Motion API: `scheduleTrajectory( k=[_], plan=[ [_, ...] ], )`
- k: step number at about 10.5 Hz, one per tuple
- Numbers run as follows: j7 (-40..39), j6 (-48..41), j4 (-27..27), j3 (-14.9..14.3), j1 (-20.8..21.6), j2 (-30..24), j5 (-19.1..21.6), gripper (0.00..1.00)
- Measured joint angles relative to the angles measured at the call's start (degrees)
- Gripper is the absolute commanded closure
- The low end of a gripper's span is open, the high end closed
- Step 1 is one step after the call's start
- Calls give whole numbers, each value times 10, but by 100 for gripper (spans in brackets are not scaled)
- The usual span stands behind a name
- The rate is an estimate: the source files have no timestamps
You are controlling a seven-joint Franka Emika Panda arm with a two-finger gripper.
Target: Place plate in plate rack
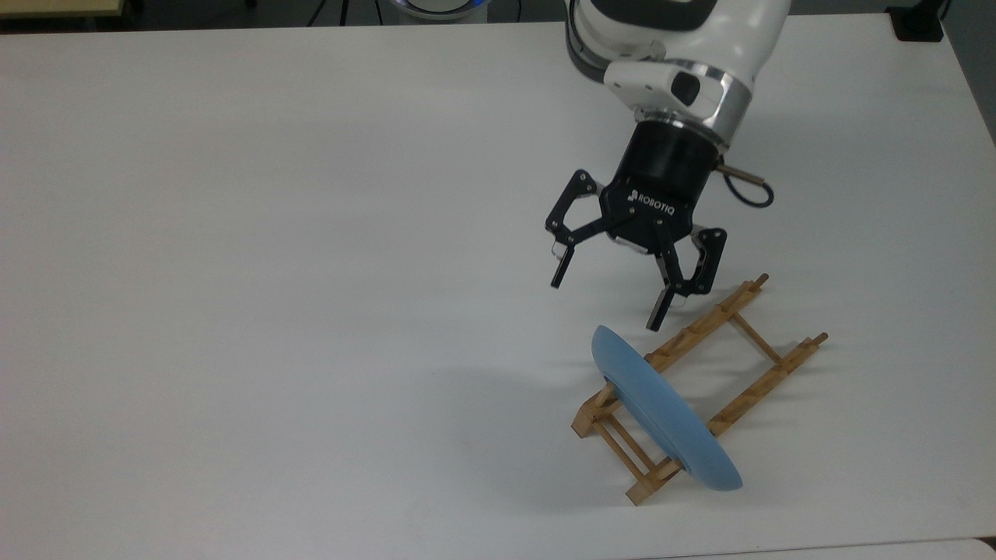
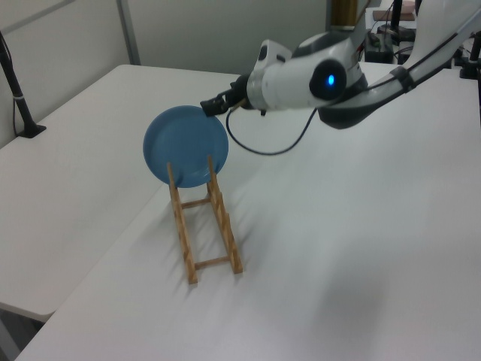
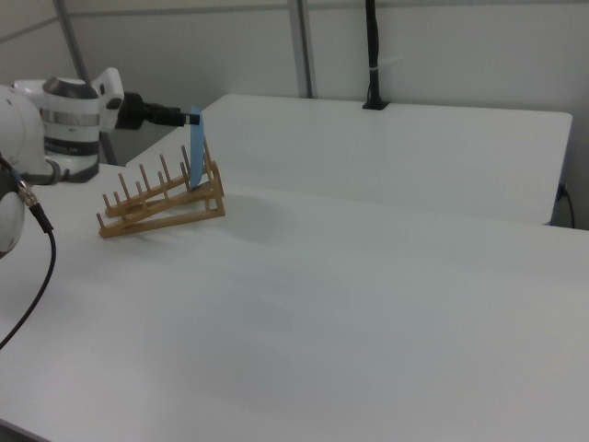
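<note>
The light-blue plate (image 1: 661, 412) stands on edge in the wooden plate rack (image 1: 770, 379), leaning between pegs near the rack's lower-left end in the top view. In the left view the plate (image 2: 184, 143) sits at the rack's (image 2: 225, 226) far end. In the right view the plate (image 3: 196, 147) appears edge-on at the right end of the rack (image 3: 161, 207). My gripper (image 1: 605, 302) hangs open just above and to the upper left of the plate's top rim, touching nothing. It also appears in the left view, gripper (image 2: 207, 106), and the right view, gripper (image 3: 179, 115).
The white table (image 1: 311, 272) stretches wide to the top view's left of the rack. A black post (image 2: 19, 98) is clamped at the table's far left edge in the left view. A black cable (image 1: 747, 194) loops off the wrist.
</note>
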Motion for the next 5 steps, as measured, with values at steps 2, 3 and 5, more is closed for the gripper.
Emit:
scheduleTrajectory(
  k=[2, 3, 5],
  plan=[
    [-16, 0, 2, 0, 0, -39, 115, 0],
    [-54, -1, 3, 0, -2, -64, 200, 0],
    [-167, -61, 4, 0, -10, -119, 387, 0]
  ],
)
